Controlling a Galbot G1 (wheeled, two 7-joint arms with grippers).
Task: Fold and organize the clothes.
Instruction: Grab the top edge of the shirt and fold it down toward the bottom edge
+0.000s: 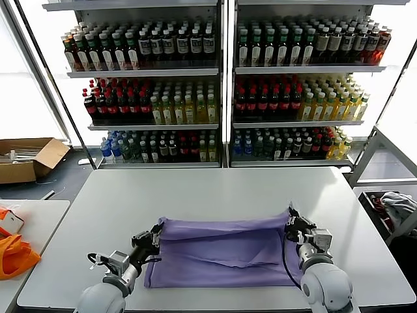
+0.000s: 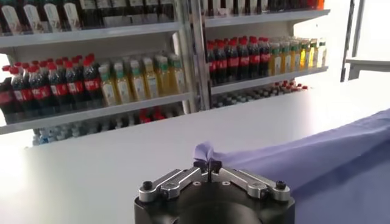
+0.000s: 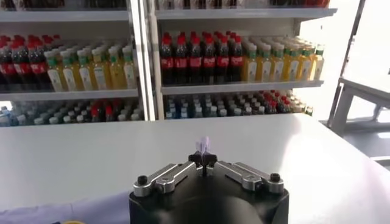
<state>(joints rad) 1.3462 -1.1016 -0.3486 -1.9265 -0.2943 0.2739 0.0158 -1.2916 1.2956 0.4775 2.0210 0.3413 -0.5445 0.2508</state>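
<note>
Mid-fold. At eight o'clock on the table [image 1: 215, 189], left gripper [image 1: 156, 236] pinched tight on a corner of the shirt [image 1: 221, 254]. At four o'clock, right gripper [image 1: 291, 225] likewise clamped on the opposite corner. Next, probably: carry both corners evenly across, then release.

Both arms leave the head view at its lower edge, the orange fabric [image 1: 14, 255] is cut by the left edge, bottle labels on the shelves [image 1: 221, 72] are too small to read (every row), and the T-shirt [image 1: 221, 254] shows no lettering.
</note>
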